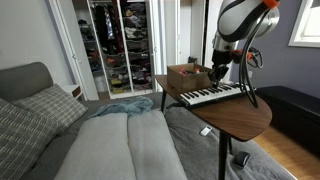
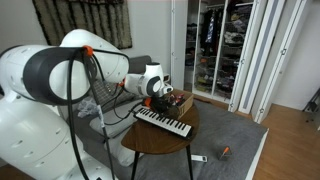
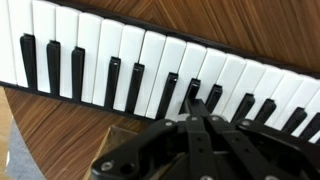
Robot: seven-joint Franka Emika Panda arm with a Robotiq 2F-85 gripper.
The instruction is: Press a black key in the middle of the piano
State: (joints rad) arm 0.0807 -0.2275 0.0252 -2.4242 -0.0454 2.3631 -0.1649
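Note:
The piano (image 1: 211, 95) is a slim grey-white keyboard lying on the round wooden table (image 1: 240, 120). It also shows in an exterior view (image 2: 163, 121). In the wrist view its white and black keys (image 3: 120, 60) fill the frame. My gripper (image 3: 194, 108) is shut, fingers pressed together, with the tips resting on a black key (image 3: 192, 92) near the keyboard's middle. In both exterior views the gripper (image 1: 219, 74) hangs just over the piano (image 2: 157, 100).
A brown open-topped box (image 1: 187, 74) stands on the table behind the piano, close to the gripper. A bed with grey bedding (image 1: 110, 140) lies beside the table. An open closet (image 1: 120, 40) is at the back. Small objects lie on the floor (image 2: 224, 152).

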